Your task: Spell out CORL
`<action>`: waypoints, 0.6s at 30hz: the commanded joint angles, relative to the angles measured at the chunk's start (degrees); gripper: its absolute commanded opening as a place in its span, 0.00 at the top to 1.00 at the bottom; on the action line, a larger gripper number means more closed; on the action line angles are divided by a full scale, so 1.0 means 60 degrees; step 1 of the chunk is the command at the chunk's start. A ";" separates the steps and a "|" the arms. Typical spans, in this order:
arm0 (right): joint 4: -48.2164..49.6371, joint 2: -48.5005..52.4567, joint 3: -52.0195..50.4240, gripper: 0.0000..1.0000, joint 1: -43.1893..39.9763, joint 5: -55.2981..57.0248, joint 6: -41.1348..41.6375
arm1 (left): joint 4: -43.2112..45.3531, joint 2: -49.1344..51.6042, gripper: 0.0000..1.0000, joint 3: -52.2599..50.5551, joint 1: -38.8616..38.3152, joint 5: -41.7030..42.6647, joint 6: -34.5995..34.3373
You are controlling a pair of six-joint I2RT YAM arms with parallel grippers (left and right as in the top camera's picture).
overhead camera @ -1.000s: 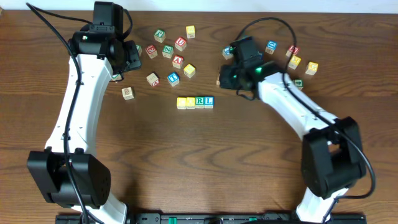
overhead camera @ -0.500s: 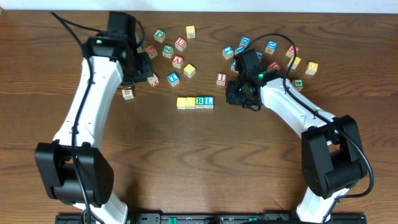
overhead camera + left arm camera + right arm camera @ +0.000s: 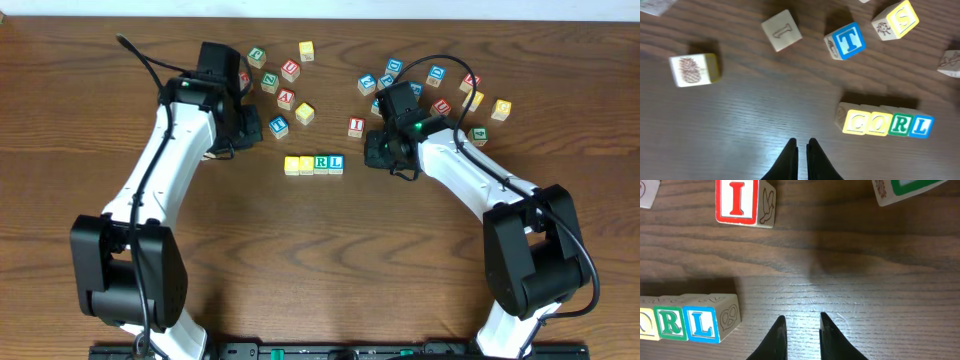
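- The CORL row (image 3: 314, 164) lies mid-scene on the tabletop (image 3: 300, 260). Its four cubes touch side by side: yellow C and O on the left, then green R, then blue L at the right end.
- The left hand (image 3: 802, 142) hovers to the far left of the row, fingers closed together and holding nothing.
- The right hand (image 3: 802, 317) hangs just right of the row, fingers a narrow gap apart and empty, near a red I cube (image 3: 740, 201).

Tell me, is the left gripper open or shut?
Shut. The left gripper has its two black fingers almost touching, with nothing between them.
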 commanded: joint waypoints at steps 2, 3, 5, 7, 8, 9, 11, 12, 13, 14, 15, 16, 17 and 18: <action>0.0066 0.0018 -0.0153 0.83 0.0058 0.0182 -0.0033 | 0.0404 0.0113 0.92 -0.0463 -0.0153 0.0390 -0.0138; 0.0069 0.0018 -0.0160 0.82 0.0058 0.0182 -0.0033 | 0.0535 0.0120 0.92 -0.0572 -0.0164 0.0390 -0.0142; 0.0073 0.0018 -0.0171 0.82 0.0058 0.0182 -0.0033 | 0.0750 0.0189 0.92 -0.0721 -0.0168 0.0390 -0.0142; 0.0073 0.0018 -0.0175 0.81 0.0058 0.0237 -0.0033 | 0.0933 0.0321 0.92 -0.0790 -0.0168 0.0393 -0.0138; 0.0076 0.0018 -0.0175 0.80 0.0058 0.0251 -0.0033 | 0.0998 0.0433 0.92 -0.0798 -0.0171 0.0397 -0.0142; 0.0080 0.0018 -0.0175 0.80 0.0058 0.0251 -0.0033 | 0.1045 0.0525 0.92 -0.0798 -0.0189 0.0404 -0.0138; 0.0076 0.0018 -0.0175 0.79 0.0066 0.0251 -0.0033 | 0.1151 0.0729 0.92 -0.0798 -0.0197 0.0444 -0.0135; 0.0073 0.0018 -0.0175 0.79 0.0069 0.0251 -0.0033 | 0.1217 0.0820 0.92 -0.0798 -0.0204 0.0463 -0.0135; 0.0076 0.0018 -0.0175 0.79 0.0076 0.0251 -0.0033 | 0.1293 0.0914 0.92 -0.0798 -0.0204 0.0466 -0.0135; 0.0076 0.0018 -0.0175 0.79 0.0084 0.0255 -0.0033 | 0.1384 0.0991 0.92 -0.0798 -0.0204 0.0506 -0.0135; 0.0076 0.0018 -0.0175 0.78 0.0091 0.0306 -0.0033 | 0.1457 0.1086 0.92 -0.0798 -0.0204 0.0579 -0.0131; 0.0076 0.0018 -0.0175 0.77 0.0098 0.0331 -0.0033 | 0.1508 0.1147 0.92 -0.0798 -0.0204 0.0718 -0.0135; 0.0080 0.0018 -0.0175 0.77 0.0102 0.0353 -0.0033 | 0.1559 0.1246 0.92 -0.0798 -0.0204 0.0834 -0.0131; 0.0080 0.0018 -0.0178 0.77 0.0102 0.0353 -0.0033 | 0.1574 0.1311 0.92 -0.0798 -0.0204 0.0936 -0.0131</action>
